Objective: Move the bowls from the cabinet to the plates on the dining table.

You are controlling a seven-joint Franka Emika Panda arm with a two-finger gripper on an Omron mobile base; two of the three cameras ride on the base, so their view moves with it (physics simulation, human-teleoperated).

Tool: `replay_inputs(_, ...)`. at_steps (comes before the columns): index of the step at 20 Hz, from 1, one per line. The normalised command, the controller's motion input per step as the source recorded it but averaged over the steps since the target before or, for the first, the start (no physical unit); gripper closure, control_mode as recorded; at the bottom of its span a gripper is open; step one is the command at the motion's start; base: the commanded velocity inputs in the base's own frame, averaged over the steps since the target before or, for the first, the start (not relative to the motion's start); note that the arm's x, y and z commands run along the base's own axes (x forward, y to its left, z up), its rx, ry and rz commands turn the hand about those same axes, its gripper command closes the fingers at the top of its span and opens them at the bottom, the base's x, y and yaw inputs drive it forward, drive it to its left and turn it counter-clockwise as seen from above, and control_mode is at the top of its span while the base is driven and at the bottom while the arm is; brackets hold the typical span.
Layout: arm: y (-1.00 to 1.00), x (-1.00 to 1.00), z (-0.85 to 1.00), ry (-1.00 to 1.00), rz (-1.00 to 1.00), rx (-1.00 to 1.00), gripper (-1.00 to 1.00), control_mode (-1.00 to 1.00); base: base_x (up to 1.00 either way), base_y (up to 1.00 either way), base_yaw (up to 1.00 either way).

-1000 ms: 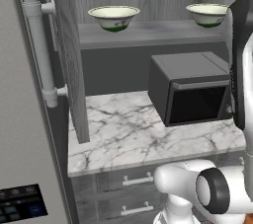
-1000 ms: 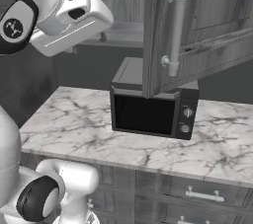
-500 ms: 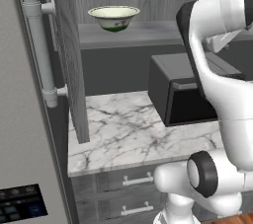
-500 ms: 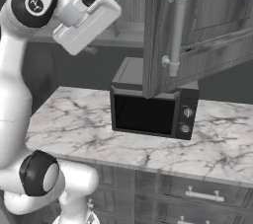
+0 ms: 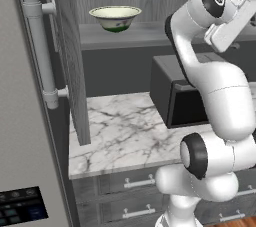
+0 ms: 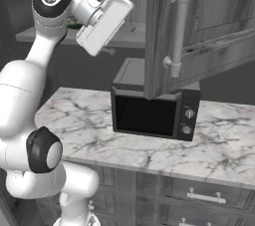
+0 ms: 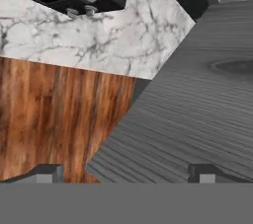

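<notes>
The end effector stands wide apart and empty in front of the cabinet.

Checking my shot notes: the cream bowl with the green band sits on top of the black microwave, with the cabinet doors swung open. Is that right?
Not quite. The bowl sits on the cabinet shelf, above and to the left of the microwave, not on top of it. The left base view shows this. The cabinet doors are indeed open.
</notes>
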Motion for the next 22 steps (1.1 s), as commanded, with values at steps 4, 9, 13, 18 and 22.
replay_inputs(4,-0.16,0.0,0.0,0.27,-0.35,-0.12,-1.0,-1.0,0.0,0.0,0.0)
replay_inputs(9,-0.21,0.0,0.0,0.19,-0.34,-0.14,-1.0,-1.0,0.0,0.0,0.0)
replay_inputs(13,-0.21,0.0,0.0,0.12,-0.3,-0.13,-1.0,-1.0,0.0,0.0,0.0)
replay_inputs(18,-0.46,0.06,-0.02,0.09,-0.22,-0.09,-1.0,-1.0,0.0,0.0,0.0)
replay_inputs(22,-0.65,0.13,-0.01,0.0,-0.03,0.0,-1.0,-1.0,0.0,0.0,0.0)
